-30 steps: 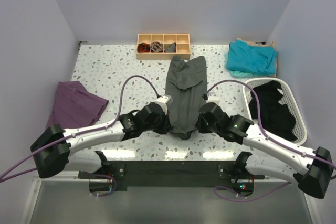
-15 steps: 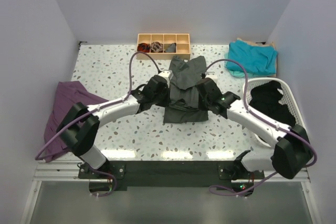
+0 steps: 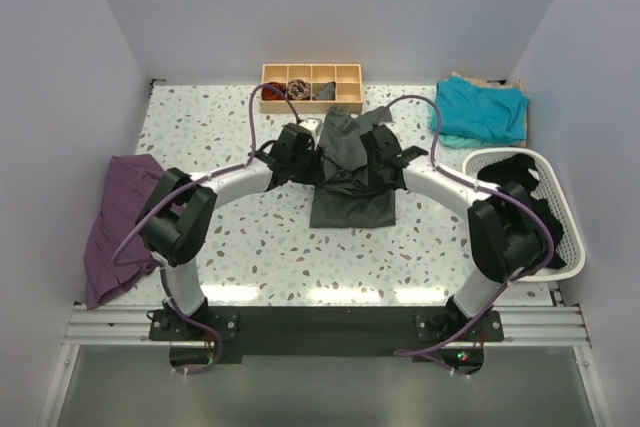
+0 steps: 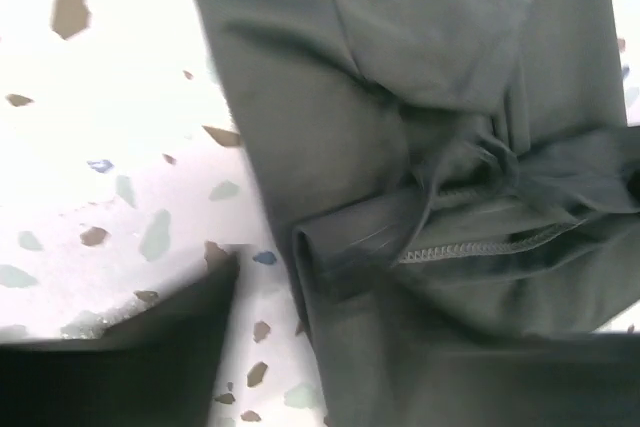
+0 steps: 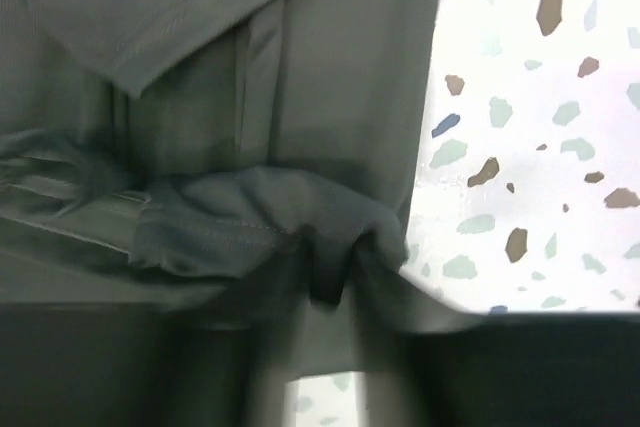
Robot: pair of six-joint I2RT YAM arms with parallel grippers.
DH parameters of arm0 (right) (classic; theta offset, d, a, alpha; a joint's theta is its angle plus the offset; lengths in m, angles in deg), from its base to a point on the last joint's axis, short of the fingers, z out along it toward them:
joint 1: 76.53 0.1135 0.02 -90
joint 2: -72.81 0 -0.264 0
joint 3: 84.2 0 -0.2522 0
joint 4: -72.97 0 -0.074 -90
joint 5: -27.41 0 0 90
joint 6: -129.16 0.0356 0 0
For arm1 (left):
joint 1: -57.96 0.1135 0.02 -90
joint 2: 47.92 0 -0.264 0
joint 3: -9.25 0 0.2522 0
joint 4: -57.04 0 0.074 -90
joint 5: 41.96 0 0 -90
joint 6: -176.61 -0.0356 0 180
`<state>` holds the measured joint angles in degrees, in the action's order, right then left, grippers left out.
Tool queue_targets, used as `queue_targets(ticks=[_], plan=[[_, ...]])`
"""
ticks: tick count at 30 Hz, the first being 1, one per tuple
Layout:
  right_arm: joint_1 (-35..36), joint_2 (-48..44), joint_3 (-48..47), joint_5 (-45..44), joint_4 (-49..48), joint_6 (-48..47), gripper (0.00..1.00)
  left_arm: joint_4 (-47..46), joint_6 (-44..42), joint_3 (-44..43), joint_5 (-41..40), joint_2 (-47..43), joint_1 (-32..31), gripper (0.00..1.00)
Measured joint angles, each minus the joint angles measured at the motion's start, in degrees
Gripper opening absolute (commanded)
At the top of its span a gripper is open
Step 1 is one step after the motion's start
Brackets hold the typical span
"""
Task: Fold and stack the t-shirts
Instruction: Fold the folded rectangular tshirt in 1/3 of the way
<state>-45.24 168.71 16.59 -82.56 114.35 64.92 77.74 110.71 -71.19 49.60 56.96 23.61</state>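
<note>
we see the charcoal grey t-shirt [image 3: 350,202] lying in the middle of the desk [image 3: 250,247], gathered into a narrow strip that runs away from the arm bases; its near part lies flat as a squarish, doubled block with a straight near edge, while its far part is rumpled, with loose flaps overlapping at angles; the cloth is plain, matte and dark, with no print that we can find; in the left wrist view a stitched hem crosses a small rolled fold, and creases bunch together just beyond it; in the right wrist view another hem lies slantwise over a flat layer, and below it the cloth puckers into a soft ridge.

the left pincer [image 3: 315,157] sits at the shirt's left edge and the right pincer [image 3: 385,157] at its right edge, about halfway along the strip; the left camera shows one dark finger [image 4: 140,347] with bare desk between it and the cloth, and that pincer is released, not clenched; the right pincer's fingers [image 5: 120,367] are a dark blur just below the pucker, and we cannot tell whether they grasp it.

the teal t-shirt [image 3: 480,107] lies folded at the far right corner, well apart from the grey one; a white basket [image 3: 572,227] holding dark clothes stands near it; a purple cloth [image 3: 125,212] lies at the left edge; a wooden tray [image 3: 311,85] sits against the far wall.
</note>
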Motion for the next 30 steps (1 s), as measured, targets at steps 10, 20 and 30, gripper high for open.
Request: queue_targets(ticks=[10,20,30], plan=[[-1.0,-2.9,-1.9,-5.7,-0.6,-3.5,0.58,-0.6,-2.7,-4.0,0.2,-0.2,2.4,1.0],[-1.0,-2.1,-2.5,10.1,-1.0,-3.1,0.53,-5.6,-1.9,0.5,19.2,-3.6,2.3,1.0],[-1.0,-0.6,0.7,18.5,-1.3,-1.1,0.52,-7.7,1.3,3.4,29.6,2.5,2.0,1.0]])
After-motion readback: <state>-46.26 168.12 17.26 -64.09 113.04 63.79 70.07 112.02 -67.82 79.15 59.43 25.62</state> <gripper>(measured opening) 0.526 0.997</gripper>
